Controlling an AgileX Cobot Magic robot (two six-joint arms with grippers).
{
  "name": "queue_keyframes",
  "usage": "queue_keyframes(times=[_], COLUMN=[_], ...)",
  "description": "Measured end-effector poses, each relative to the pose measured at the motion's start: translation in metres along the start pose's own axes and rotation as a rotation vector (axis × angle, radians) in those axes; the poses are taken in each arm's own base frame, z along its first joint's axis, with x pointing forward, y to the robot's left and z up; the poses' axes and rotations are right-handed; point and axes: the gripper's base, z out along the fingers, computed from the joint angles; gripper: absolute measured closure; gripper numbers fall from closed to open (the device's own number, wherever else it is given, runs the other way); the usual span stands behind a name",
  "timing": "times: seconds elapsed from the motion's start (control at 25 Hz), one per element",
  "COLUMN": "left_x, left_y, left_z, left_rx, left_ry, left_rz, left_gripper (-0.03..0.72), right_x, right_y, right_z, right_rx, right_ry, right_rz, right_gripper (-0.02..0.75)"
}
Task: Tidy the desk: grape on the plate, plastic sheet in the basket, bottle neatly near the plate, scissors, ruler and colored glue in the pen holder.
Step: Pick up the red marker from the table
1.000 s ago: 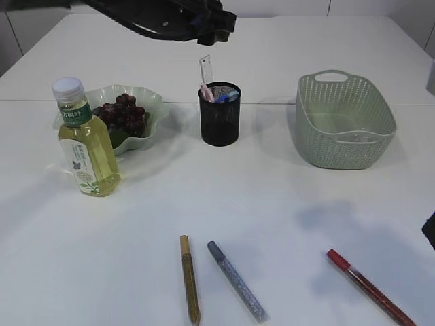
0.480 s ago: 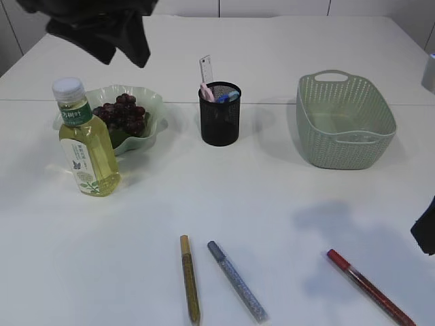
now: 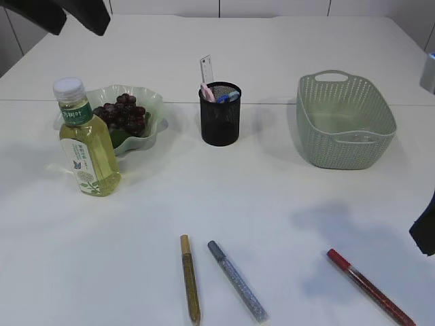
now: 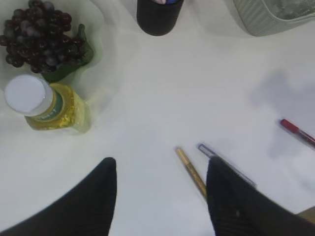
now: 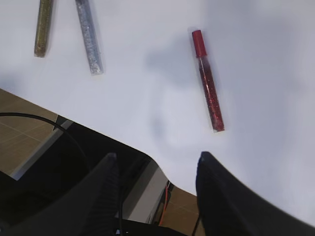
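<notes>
Dark grapes lie on the green plate, and the yellow bottle stands upright just in front of it. The black pen holder holds the ruler plus pink and blue handles that may be the scissors. Gold, silver and red glue pens lie on the table near the front. My left gripper hangs open and empty high above the bottle. Over the table's front edge my right gripper is open and empty, near the red glue pen.
The green basket stands at the right with something clear and shiny on its floor. The left arm shows dark at the top left corner, the right arm at the right edge. The white table ends close behind the right gripper.
The left arm has swung from above the pen holder to the far top left. The right arm has barely moved at the right edge. Nothing on the table moved.
</notes>
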Motion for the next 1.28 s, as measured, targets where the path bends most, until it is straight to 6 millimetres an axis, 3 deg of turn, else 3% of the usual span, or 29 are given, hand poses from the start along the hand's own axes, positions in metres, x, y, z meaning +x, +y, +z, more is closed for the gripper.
queue_keyframes(times=[0.28,0.6,0.8,1.28], left_x=[0.044,0.081,0.089,0.09], left_y=[0.005,0.011,0.012,0.012], left_z=[-0.015,-0.056,-0.068,-0.068], left_rx=[0.043,0.09,0.1,0.1], left_ry=[0.058,-0.001,-0.028,-0.023], left_rz=[-0.026,-0.033,-0.032,-0.032], left_gripper=[0.259,0.259,0.259,0.259], right_x=[-0.007,-0.026,-0.038,-0.058], right_y=[-0.007,-0.013,-0.013,-0.02], right_z=[0.013,0.058,0.082,0.129], right_rx=[0.068,0.071,0.04,0.052], right_ry=[0.057,0.235,0.254,0.225], right_rz=[-0.017,-0.1,-0.165,-0.233], right_gripper=[0.342,0.368,0.371,0.372])
